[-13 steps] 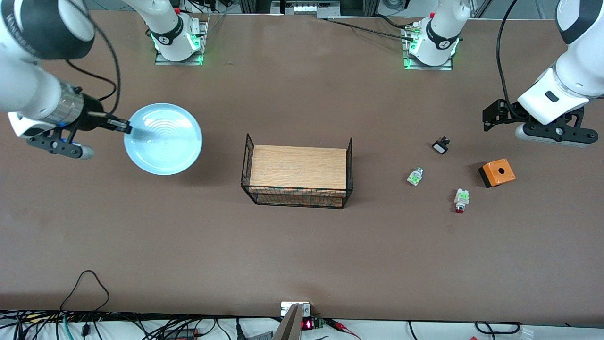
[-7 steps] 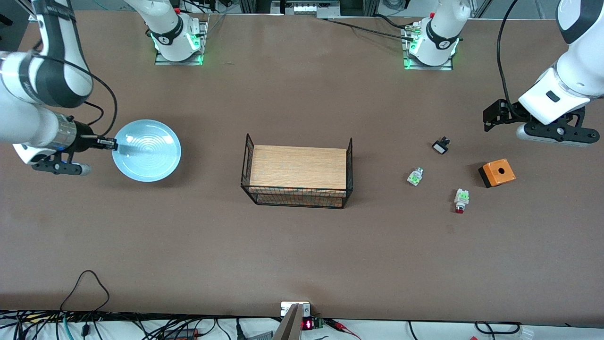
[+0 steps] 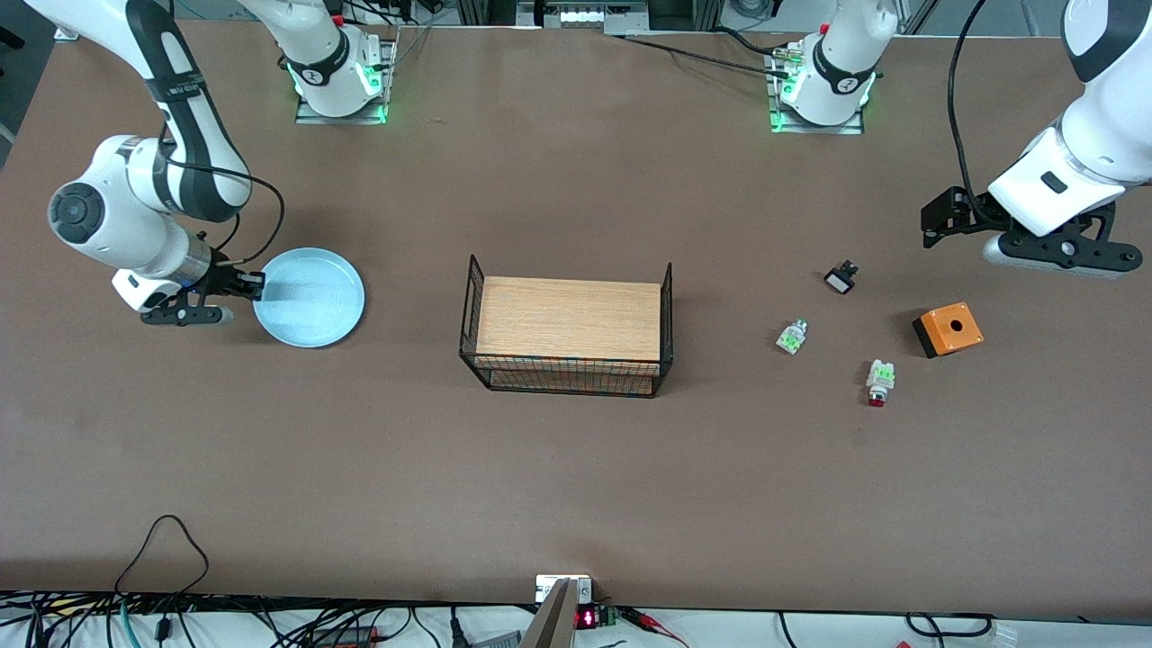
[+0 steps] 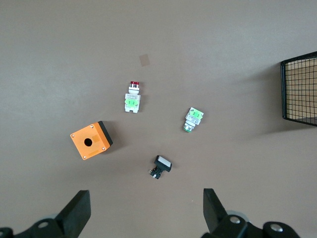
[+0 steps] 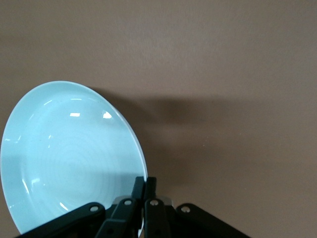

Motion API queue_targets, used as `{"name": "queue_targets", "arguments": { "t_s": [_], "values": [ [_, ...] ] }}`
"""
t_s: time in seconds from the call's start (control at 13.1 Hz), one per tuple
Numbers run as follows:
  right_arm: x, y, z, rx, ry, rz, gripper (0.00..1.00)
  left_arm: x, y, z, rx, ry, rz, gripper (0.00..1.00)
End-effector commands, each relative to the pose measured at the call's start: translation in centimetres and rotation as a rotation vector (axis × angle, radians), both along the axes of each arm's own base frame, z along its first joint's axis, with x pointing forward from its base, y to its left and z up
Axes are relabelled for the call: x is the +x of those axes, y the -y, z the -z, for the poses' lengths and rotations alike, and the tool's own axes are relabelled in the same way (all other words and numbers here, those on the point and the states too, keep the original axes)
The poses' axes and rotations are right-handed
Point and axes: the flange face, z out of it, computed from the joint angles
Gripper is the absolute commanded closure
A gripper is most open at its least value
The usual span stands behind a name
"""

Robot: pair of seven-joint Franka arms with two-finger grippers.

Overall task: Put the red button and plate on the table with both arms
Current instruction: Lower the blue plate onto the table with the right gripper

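Plate (image 3: 310,297): round, shallow, pale blue, glossy with concentric rings in the well and a raised rim. It sits low over the tabletop (image 3: 576,468) toward the right arm's end; cannot tell if the base is fully down. Right hand (image 3: 255,285) is closed on the rim at the edge nearest that end, fingers (image 5: 144,191) pinching the rim with barely any gap between them. In the right wrist view the plate (image 5: 69,158) looks tilted, with a shadow on the brown surface under its rim.

Red button (image 3: 879,382): small stubby part lying on its side on the tabletop toward the left arm's end, nearer the front camera than the orange box (image 3: 948,329). Red cap, silver collar, white block with green insert. Long axis runs roughly toward the front camera, with the red cap at the camera end. Nothing touching it.

Left hand (image 3: 931,220) hovers over bare tabletop near the orange box, fingers (image 4: 79,210) spread wide, holding nothing. The arm waits.

Orange box: square, matte, black base, round hole in top face. Green-and-clear part (image 3: 791,337) lies between the red button and the rack (image 3: 567,324), apart from both. Small black part with a white face (image 3: 841,278) sits farther from the camera than those. Rack: black wire mesh, flat wood-grain floor, mid-tabletop. Tabletop itself is matte brown and flat.
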Motion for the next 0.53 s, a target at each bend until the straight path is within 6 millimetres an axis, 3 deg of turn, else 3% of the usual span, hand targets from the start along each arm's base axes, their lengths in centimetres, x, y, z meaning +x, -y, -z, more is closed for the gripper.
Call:
{"name": "queue_targets", "arguments": {
  "t_s": [0.0,0.3,0.46],
  "values": [
    [-0.2,0.5,-0.6,0.007,0.016,-0.021,0.01,0.0,0.2,-0.7,0.025,0.000,0.000,0.00],
    [1.2,-0.7,-3.9,0.014,-0.013,0.048,0.00,0.1,0.0,-0.6,0.023,-0.003,-0.004,0.00],
    [3.7,-3.2,-7.9,0.014,-0.063,0.095,0.00,0.1,0.0,-0.6,0.025,-0.002,-0.004,0.00]
  ]
}}
